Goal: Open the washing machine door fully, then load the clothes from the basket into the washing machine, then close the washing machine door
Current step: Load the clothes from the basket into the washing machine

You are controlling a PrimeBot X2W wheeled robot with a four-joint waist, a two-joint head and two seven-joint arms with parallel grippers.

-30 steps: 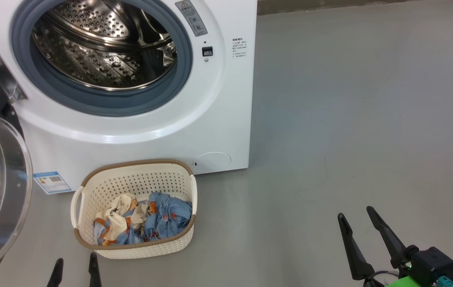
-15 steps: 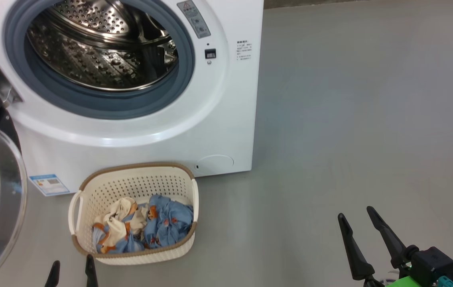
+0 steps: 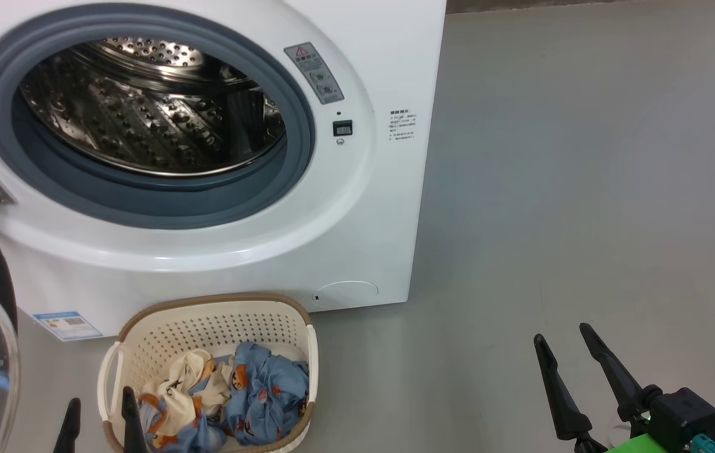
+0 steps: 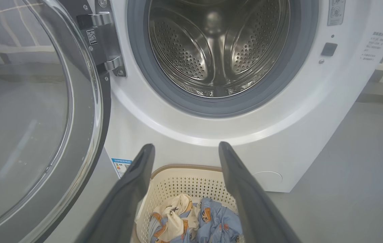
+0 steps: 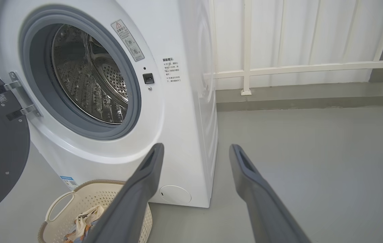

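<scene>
Washing machine door hangs open on its hinge, left of the washing machine, drum exposed. Basket sits on the floor just in front of it, with 2 clothes inside. Left gripper is spread apart at the basket's near-left corner, right gripper spread apart over floor; neither is holding anything.
</scene>
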